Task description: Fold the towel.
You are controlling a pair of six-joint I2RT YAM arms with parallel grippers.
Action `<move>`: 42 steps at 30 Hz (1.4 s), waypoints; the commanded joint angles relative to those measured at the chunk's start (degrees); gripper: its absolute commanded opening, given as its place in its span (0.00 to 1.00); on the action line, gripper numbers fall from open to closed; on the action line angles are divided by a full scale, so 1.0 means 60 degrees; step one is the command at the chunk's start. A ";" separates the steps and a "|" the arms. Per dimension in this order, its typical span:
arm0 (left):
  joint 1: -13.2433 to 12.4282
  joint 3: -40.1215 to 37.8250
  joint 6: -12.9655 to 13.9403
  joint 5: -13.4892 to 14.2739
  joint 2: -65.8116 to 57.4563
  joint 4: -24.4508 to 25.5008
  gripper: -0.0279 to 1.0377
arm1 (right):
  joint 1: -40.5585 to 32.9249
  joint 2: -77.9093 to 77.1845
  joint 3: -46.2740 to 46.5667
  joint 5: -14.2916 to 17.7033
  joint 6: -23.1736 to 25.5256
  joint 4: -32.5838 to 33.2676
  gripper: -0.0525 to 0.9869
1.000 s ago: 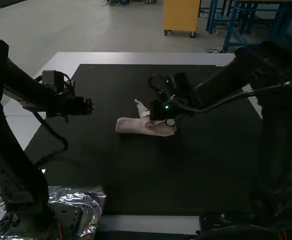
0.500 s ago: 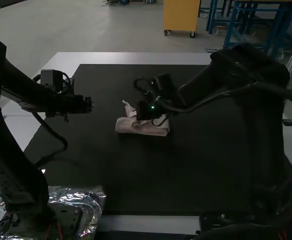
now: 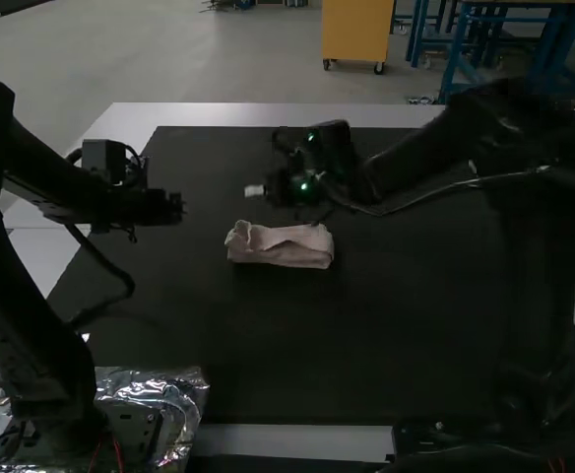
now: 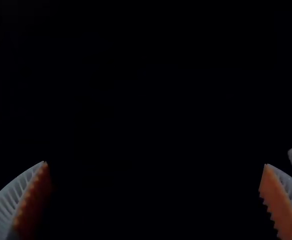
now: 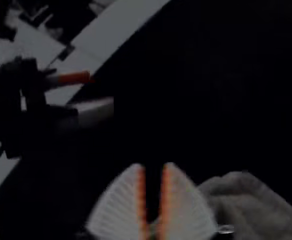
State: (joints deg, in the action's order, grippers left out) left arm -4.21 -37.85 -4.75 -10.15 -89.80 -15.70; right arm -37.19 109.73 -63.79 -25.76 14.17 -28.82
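The towel (image 3: 286, 246) lies on the mat (image 3: 297, 335), which is on the surface (image 3: 268, 113). The left end effector (image 3: 177, 209) is left of the towel, the right end effector (image 3: 254, 191) beyond it. Foil (image 3: 181, 394) surrounds the left arm's base (image 3: 66, 434).

L gripper (image 3: 177, 209) wide open, R gripper (image 3: 255, 191) almost closed

In high view, the grippers point toward each other, w/ a gap btw. L arm (image 3: 31, 325) is bent, its elbow above and behind L gripper. R arm (image 3: 534, 246) is also bent, forearm sloping down to R gripper; green lights (image 3: 305, 185) are just behind its fingers. In R wrist view, orange pads (image 5: 165, 200) leave a narrow space.
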 commanded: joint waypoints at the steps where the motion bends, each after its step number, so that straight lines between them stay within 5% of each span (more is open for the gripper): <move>1: 0.0291 0.0038 0.0118 0.0344 0.0201 -0.0093 0.93 | 0.0310 -0.0125 0.0466 -0.0145 -0.0033 -0.0075 0.03; 5: 0.0511 0.0023 0.0104 0.0550 0.0216 -0.0093 0.93 | 0.0310 -0.0081 0.1037 -0.0160 -0.0092 -0.0324 0.03; 12: 0.0789 -0.0006 0.0148 0.1707 0.0655 -0.0283 0.93 | 0.0324 0.0300 0.1491 -0.0160 -0.0092 -0.0822 0.03; 42: 0.1214 -0.1383 0.0060 0.1707 0.2984 0.1680 0.93 | 0.0383 0.2820 0.1110 -0.0175 0.0348 -0.2697 0.03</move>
State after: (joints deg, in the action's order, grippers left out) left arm 2.35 -43.64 -4.75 -0.21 -74.52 -6.02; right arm -35.22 128.09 -56.97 -26.76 14.48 -44.91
